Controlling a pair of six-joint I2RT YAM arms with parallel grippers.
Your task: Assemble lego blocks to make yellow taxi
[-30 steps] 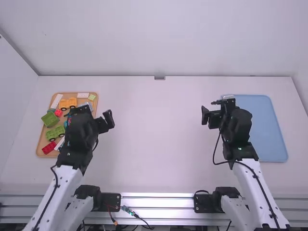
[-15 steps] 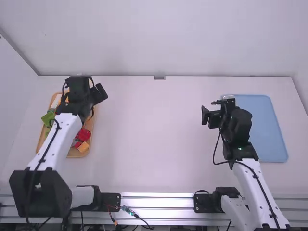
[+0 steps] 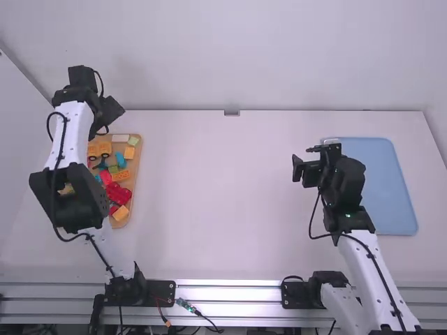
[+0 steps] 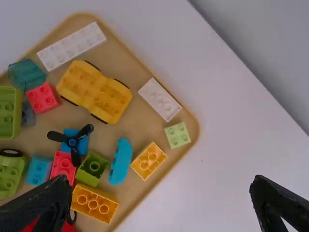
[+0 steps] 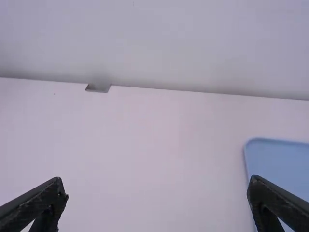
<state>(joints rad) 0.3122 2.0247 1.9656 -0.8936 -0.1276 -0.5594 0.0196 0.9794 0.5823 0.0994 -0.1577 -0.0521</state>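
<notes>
- The step in hand seems to be choosing the first piece; no assembly stands mid-table.
- The yellow plastic wheeled base (image 4: 94,92), the likely taxi chassis, lies toward the far end of the tan shallow tray (image 4: 140,118) at left.
- That tray also holds orange-yellow bricks (image 4: 148,161), a red brick (image 4: 43,97) and a long white brick (image 4: 71,46).
- The flat blue tray (image 3: 384,188) sits at right.
- The left gripper (image 4: 161,179) is spread and empty, as is the right gripper (image 5: 157,179).
- Next, the left should probably align over the base and descend.
</notes>
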